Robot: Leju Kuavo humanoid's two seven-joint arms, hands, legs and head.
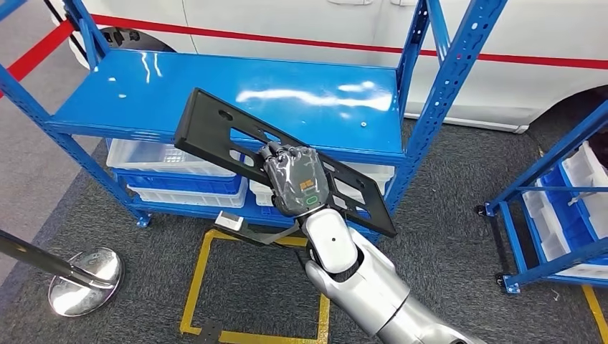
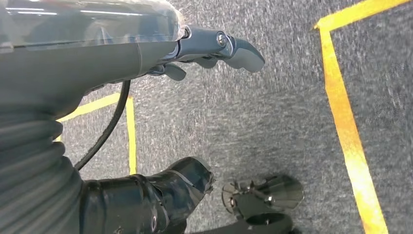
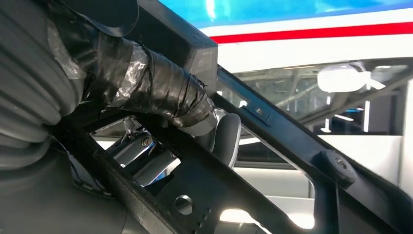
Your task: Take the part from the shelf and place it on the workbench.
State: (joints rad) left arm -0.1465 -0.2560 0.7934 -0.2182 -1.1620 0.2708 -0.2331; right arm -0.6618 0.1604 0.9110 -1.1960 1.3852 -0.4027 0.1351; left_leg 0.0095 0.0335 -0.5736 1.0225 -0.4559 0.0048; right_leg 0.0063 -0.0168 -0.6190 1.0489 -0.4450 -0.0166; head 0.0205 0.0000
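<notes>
The part is a long flat black plate (image 1: 215,129) with slots and holes, lifted clear of the blue shelf (image 1: 215,93) and tilted, its far end over the shelf's front edge. My right hand (image 1: 295,179) grips the plate near its middle. Close up, the taped thumb (image 3: 160,92) lies across the black plate (image 3: 204,185). My left hand (image 2: 214,48) hangs over the grey carpet with its fingers stretched out and nothing in it.
White and blue bins (image 1: 172,175) sit on the shelf's lower level. A second blue rack (image 1: 559,208) stands at the right. A chrome stanchion base (image 1: 84,281) is at the left, by yellow floor tape (image 1: 197,279). A white vehicle (image 1: 323,29) is behind the shelf.
</notes>
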